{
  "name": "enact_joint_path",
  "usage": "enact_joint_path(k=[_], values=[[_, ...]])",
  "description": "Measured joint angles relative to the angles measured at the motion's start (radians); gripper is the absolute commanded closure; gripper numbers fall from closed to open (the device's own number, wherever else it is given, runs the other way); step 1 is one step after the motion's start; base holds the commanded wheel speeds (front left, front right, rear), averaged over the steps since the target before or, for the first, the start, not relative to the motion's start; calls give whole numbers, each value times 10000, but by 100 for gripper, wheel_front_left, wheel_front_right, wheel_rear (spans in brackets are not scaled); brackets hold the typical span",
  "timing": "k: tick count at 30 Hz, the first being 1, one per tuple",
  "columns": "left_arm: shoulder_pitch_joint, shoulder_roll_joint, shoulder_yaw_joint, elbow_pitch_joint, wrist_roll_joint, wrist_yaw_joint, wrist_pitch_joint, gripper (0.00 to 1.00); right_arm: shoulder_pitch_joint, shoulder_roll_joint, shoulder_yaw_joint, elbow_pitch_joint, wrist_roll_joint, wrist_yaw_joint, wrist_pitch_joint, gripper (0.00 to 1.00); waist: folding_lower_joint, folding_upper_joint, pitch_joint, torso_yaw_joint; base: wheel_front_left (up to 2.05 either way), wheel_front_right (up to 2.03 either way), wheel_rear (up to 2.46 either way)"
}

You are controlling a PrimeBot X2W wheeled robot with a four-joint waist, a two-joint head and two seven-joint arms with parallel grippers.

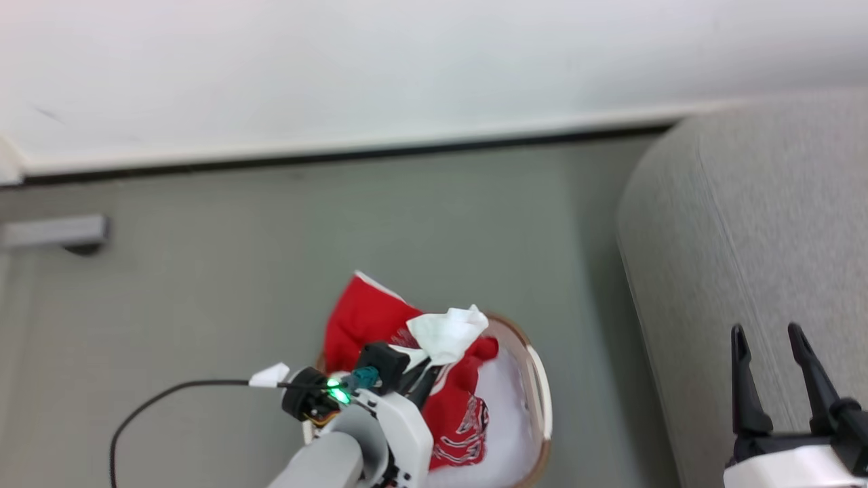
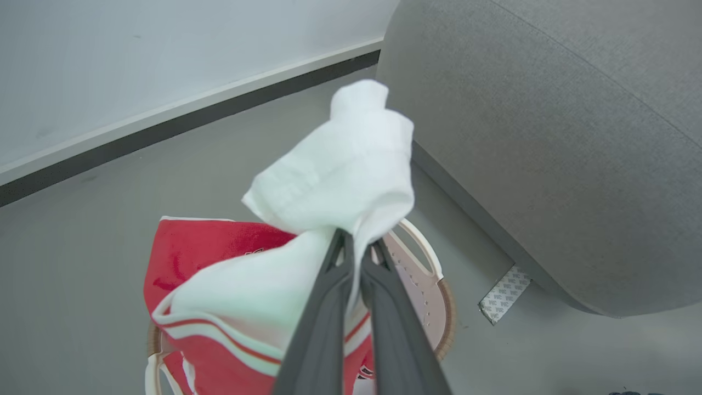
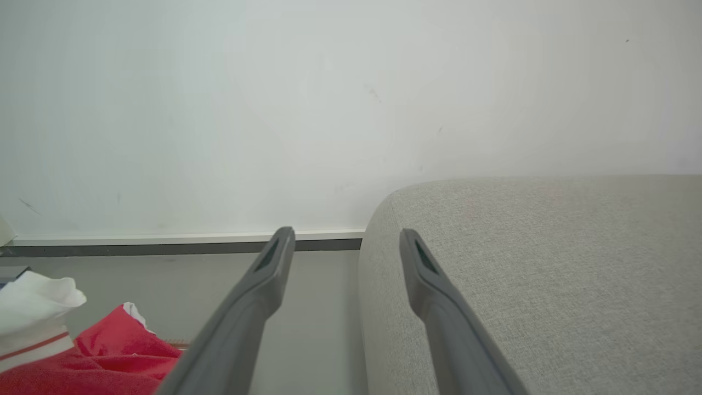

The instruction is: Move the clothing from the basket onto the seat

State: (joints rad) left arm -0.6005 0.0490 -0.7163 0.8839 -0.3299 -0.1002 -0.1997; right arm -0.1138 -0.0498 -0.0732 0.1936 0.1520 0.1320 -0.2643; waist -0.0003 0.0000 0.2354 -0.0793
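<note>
- The left pincer (image 2: 356,241) is seen pressed together on a white fold of the clothing (image 2: 351,164), which bunches up past the fingertips.
- Below that fold, red cloth with white and red trim is seen hanging down into the basket (image 1: 540,379); one red part is draped over the far rim.
- Lettering on the red cloth inside the basket is partly shown in the head view, but it cannot be read.
- The basket is set on the grey floor (image 1: 271,237), near the seat (image 1: 759,224), with a strip of floor between them.
- The right pincer (image 1: 766,332) is held spread and empty, well apart from the basket, in front of the seat's rounded edge.
- A patterned patch of tape (image 2: 504,293) is seen on the floor at the seat's base.
- A white wall (image 1: 407,68) with a dark-edged skirting is seen behind.
</note>
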Motion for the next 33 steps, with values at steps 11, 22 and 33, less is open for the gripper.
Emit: enact_joint_path(k=[11, 22, 33], values=[[910, 460, 117, -3131, -257, 809, 792, 100, 869, -2, 33, 217, 63, -2, 0, 0, 0, 0, -1976, 797, 0, 0, 0], [1290, 1244, 663, -6109, -451, 1674, 1557, 100, 1238, 0, 299, 295, 61, -2, 0, 0, 2, 0, -2673, 774, 0, 0, 0], [1362, 1779, 1089, -7118, -606, 2042, 1906, 100, 1594, -2, 314, 288, 59, -2, 0, 0, 3, 1, -3105, 715, 0, 0, 0]])
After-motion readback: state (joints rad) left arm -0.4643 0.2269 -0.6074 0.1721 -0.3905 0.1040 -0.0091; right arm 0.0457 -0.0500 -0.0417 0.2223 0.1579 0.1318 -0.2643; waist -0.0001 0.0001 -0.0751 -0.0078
